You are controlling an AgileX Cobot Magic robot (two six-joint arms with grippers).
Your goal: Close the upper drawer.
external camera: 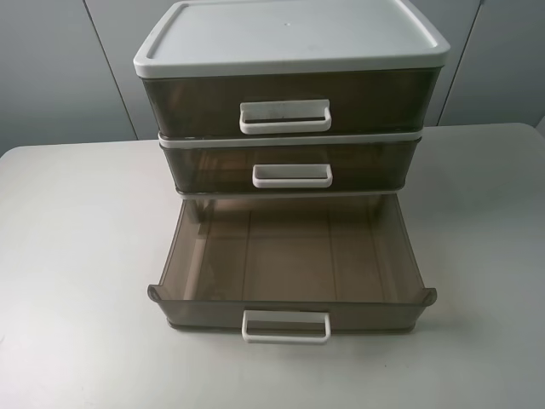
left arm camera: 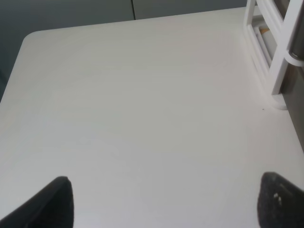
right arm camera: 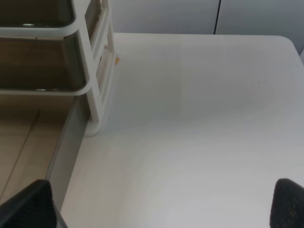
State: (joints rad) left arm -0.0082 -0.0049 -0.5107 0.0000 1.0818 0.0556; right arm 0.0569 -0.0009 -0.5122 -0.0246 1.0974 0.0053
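Note:
The upper drawer (external camera: 289, 102) is smoky-brown translucent plastic with a wide white loop handle (external camera: 285, 117) marked by grey scuffs. It sits at the top of the white-framed cabinet (external camera: 289, 38), its front about flush with the frame. Neither gripper shows in the exterior high view. My left gripper (left arm camera: 164, 204) is open and empty over bare table, left of the cabinet frame (left arm camera: 280, 61). My right gripper (right arm camera: 161, 204) is open and empty over the table, right of the cabinet frame (right arm camera: 97, 71).
The middle drawer (external camera: 289, 166) with a smaller clean handle is pushed in. The bottom drawer (external camera: 289, 256) is pulled far out toward the front and is empty; its side wall (right arm camera: 66, 142) lies close to my right gripper. The white table (external camera: 77, 256) carries the cabinet.

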